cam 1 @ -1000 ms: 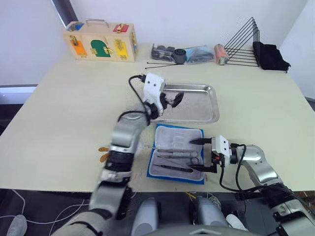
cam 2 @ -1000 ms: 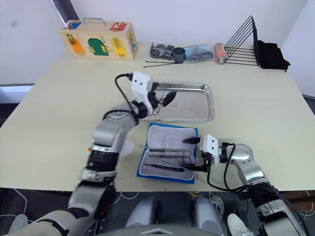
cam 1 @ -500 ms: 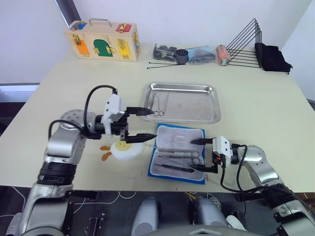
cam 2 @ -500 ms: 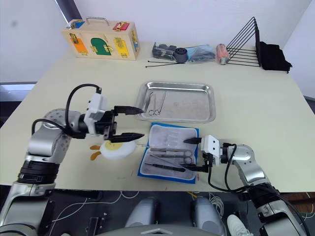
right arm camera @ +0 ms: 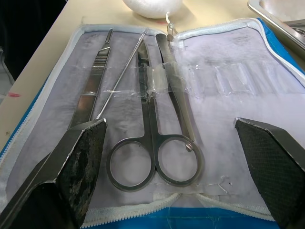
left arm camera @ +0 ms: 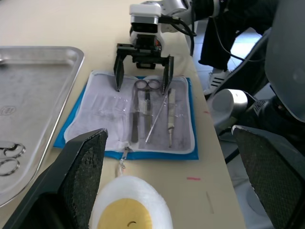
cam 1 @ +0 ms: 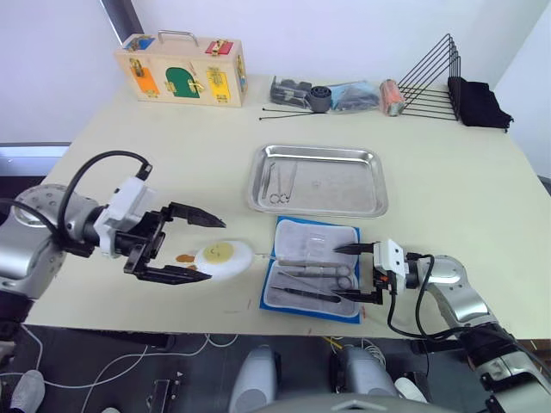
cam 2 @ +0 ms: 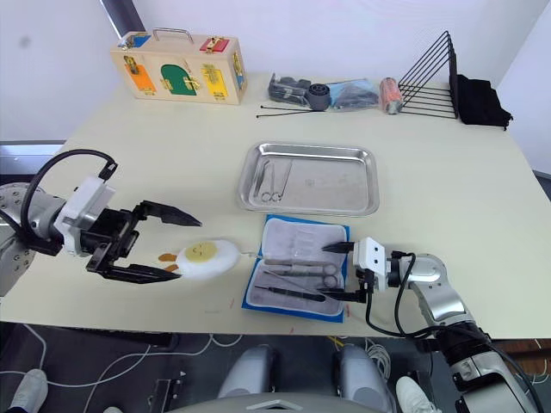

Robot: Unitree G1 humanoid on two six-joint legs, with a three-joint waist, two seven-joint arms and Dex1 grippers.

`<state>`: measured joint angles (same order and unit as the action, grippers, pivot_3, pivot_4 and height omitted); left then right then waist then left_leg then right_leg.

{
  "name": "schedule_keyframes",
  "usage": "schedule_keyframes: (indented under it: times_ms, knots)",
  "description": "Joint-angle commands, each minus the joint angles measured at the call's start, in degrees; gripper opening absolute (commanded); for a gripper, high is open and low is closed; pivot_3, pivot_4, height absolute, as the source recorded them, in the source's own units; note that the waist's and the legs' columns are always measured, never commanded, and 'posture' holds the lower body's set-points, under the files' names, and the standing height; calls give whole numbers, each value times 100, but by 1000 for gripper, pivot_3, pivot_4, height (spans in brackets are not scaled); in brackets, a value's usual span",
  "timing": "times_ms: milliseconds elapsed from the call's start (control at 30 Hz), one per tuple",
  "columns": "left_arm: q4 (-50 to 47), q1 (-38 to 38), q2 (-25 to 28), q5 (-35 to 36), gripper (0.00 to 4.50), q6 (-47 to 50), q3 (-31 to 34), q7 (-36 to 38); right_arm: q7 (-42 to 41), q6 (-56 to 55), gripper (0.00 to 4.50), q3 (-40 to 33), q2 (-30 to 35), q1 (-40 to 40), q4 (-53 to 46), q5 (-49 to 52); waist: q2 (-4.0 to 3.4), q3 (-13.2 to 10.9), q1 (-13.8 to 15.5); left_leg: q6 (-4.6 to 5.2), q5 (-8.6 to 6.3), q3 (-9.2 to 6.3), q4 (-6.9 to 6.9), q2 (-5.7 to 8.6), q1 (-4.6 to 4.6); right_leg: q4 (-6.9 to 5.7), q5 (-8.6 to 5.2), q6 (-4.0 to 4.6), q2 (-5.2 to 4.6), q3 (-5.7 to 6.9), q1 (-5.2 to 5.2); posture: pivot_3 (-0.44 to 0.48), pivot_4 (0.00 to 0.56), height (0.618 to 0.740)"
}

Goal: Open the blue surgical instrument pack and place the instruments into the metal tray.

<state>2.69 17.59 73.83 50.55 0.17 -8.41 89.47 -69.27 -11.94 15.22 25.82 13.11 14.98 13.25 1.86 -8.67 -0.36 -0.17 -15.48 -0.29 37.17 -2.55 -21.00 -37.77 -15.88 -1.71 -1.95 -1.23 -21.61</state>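
Observation:
The blue surgical instrument pack (cam 1: 314, 268) lies open near the table's front edge, grey-white lining up. In its pockets lie instruments: ring-handled scissors (right arm camera: 152, 143), forceps (right arm camera: 176, 90), a scalpel (right arm camera: 90, 90) and a thin probe (right arm camera: 124, 71). My right gripper (cam 1: 337, 274) is open at the pack's right edge, its fingers astride the scissor rings without touching them. The metal tray (cam 1: 344, 194) stands just beyond the pack, with scissors and slim straight instruments at its left end. My left gripper (cam 1: 215, 250) is open and empty at the front left, pointing toward the pack.
A white egg-shaped toy (cam 1: 222, 256) lies between my left gripper and the pack. Along the back edge stand a wooden lock box (cam 1: 179, 79), small clutter (cam 1: 331, 93), long black sticks (cam 1: 288, 114), a black wire rack (cam 1: 430, 73) and black cloth (cam 1: 480, 101).
My left arm has drawn back from over the tray to the front left, open. Scissors and slim straight instruments now lie in the tray. The right gripper has stayed put.

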Motion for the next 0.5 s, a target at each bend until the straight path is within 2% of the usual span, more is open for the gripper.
schedule_keyframes:
  times_ms: [33, 200, 433, 500]
  knots:
    - [14, 196, 175, 137, 4454, -437, -231, 303, -69, 153, 4500, 234, 97, -263, 541, -346, 1, -1, 0, 0, 0, 3, 0, 3, -1, 0, 0, 0, 2, 1, 0, 0, 150, 740]
    - [226, 566, -263, -310, 4454, -560, -434, 303, -63, 148, 4500, 228, 94, -250, 554, -350, 3, -3, 17, 0, 0, 16, 2, 4, -5, -3, 0, 0, 7, 9, 1, 0, 150, 740]
    - [589, 1125, -1456, -1599, 4454, -610, -502, 247, -28, 161, 4500, 223, 63, -215, 582, -352, 12, 1, 14, 0, 1, 21, 8, 6, -7, -7, 9, -17, 12, 3, 1, 0, 150, 740]
    - [730, 1369, -1864, -1906, 4454, -438, -562, 39, -10, 164, 4500, 230, 41, -207, 586, -356, 14, 2, 15, 1, 1, 19, 10, 6, -7, -8, 11, -18, 13, 4, 2, 0, 150, 740]
